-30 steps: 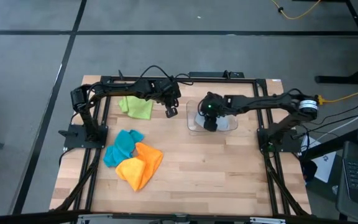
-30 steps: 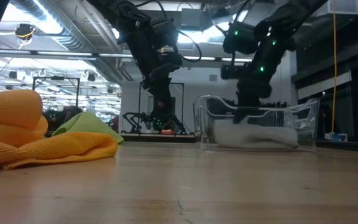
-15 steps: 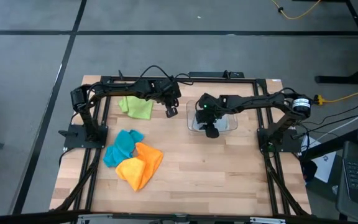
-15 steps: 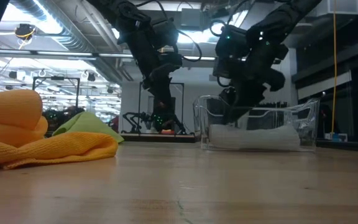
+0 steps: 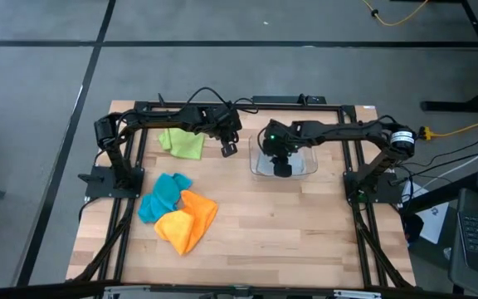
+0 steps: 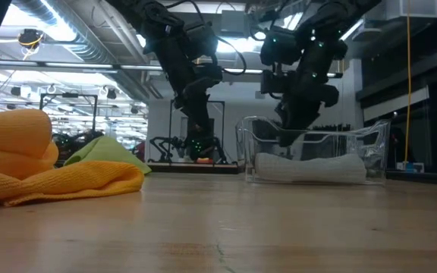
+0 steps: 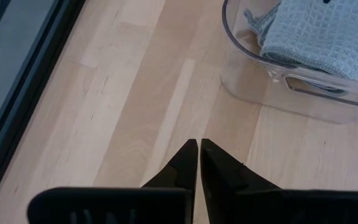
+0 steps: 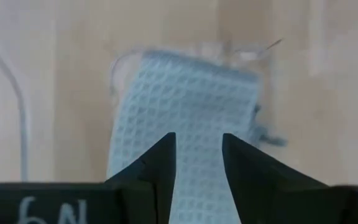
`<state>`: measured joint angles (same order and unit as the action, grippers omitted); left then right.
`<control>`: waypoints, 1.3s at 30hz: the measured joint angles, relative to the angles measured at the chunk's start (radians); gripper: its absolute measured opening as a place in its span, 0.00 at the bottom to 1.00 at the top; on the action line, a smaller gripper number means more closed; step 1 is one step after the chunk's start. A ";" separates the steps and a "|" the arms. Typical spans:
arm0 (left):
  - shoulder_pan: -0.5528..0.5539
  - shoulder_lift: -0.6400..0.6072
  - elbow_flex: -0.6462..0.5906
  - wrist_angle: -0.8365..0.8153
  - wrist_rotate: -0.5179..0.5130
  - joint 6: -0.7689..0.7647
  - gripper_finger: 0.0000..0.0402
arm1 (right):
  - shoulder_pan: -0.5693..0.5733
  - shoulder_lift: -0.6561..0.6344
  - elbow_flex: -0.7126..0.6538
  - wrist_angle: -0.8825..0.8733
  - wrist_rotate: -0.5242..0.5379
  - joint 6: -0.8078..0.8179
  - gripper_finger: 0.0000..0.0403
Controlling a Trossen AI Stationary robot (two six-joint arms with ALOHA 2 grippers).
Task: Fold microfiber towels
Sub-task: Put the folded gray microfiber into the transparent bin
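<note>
Between the right gripper's [image 8: 196, 163] two dark fingers [image 8: 159, 163], which stand parted and grasp nothing, shows the light grey towel [image 8: 185, 106], a waffle-textured cloth folded into a thick roll inside the clear plastic bin [image 5: 309, 166]. One second earlier this gripper sat low in the bin, down at the towel; it now hangs above it with its fingers drawn somewhat closer. The left gripper [image 7: 199, 163], fingers pinched together on nothing, hovers over bare wood just beside the bin, as before. Four towels in all, one bin, two arms. Well apart from the bin, the lime green towel [image 5: 182, 142] lies crumpled at the table's [image 5: 289, 224] far left, and the teal towel [image 5: 163, 196] and orange towel [image 5: 187, 220] lie heaped, touching, nearer the front.
</note>
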<state>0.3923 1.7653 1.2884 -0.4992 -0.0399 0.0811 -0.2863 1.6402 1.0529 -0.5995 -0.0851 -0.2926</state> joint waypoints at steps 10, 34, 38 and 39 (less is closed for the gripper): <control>0.000 0.000 0.000 0.000 0.000 0.000 0.03 | 0.000 0.001 -0.087 0.055 -0.001 -0.028 0.31; 0.000 0.000 0.000 0.021 0.000 0.000 0.03 | -0.083 0.053 0.007 -0.328 -0.048 -0.029 0.31; 0.000 0.000 0.000 0.021 0.000 0.000 0.03 | -0.116 0.097 0.007 -0.329 -0.034 -0.033 0.31; 0.000 0.000 0.000 0.022 0.000 0.000 0.03 | -0.123 0.103 0.007 -0.328 -0.014 -0.034 0.31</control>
<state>0.3920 1.7653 1.2888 -0.4774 -0.0402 0.0810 -0.4092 1.7431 1.0603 -0.9276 -0.0994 -0.3270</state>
